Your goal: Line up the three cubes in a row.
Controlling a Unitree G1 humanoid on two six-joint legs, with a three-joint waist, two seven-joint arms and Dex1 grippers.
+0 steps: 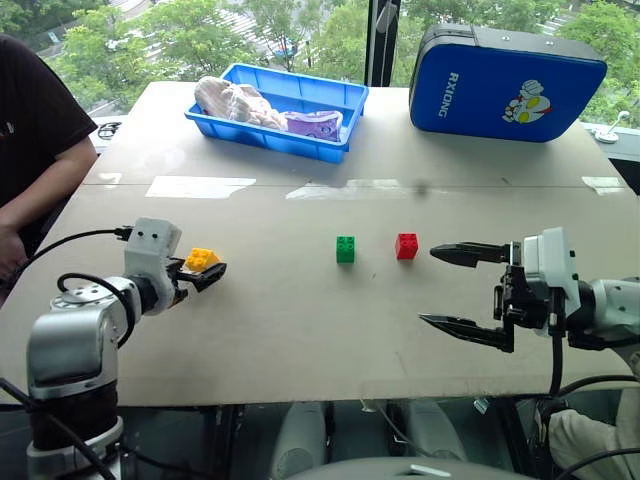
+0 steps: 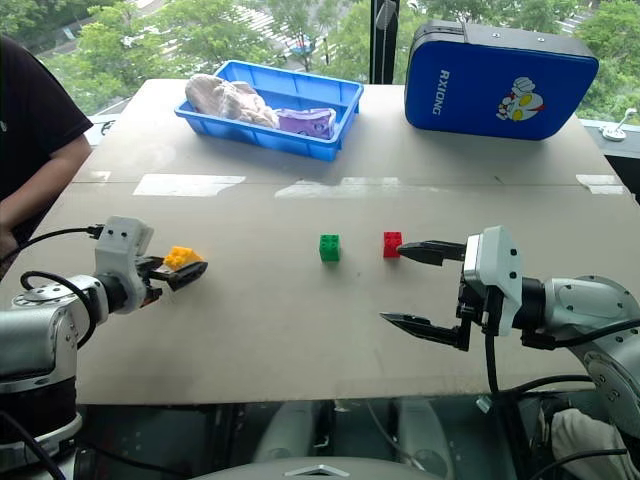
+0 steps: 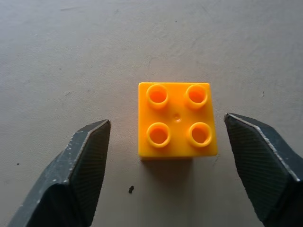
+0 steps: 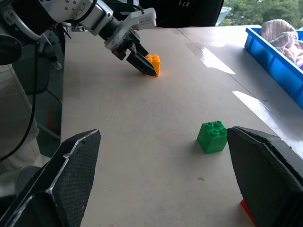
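The yellow-orange cube (image 3: 177,118) rests studs-up on the table at the left. My left gripper (image 1: 208,271) straddles it, one finger on each side, with a gap on both sides, so it is open and not touching. The green cube (image 1: 345,249) and the red cube (image 1: 406,246) stand side by side near the table's middle, a small gap between them. My right gripper (image 1: 428,286) hovers just right of the red cube, wide open and holding nothing. In the right wrist view the green cube (image 4: 212,136) lies between its fingers (image 4: 71,161).
A blue tray (image 1: 330,150) holding bundled cloth stands at the back centre. A blue case (image 1: 505,85) stands at the back right. A person in a dark shirt (image 1: 30,130) sits at the table's left edge. The table's front edge runs just below both grippers.
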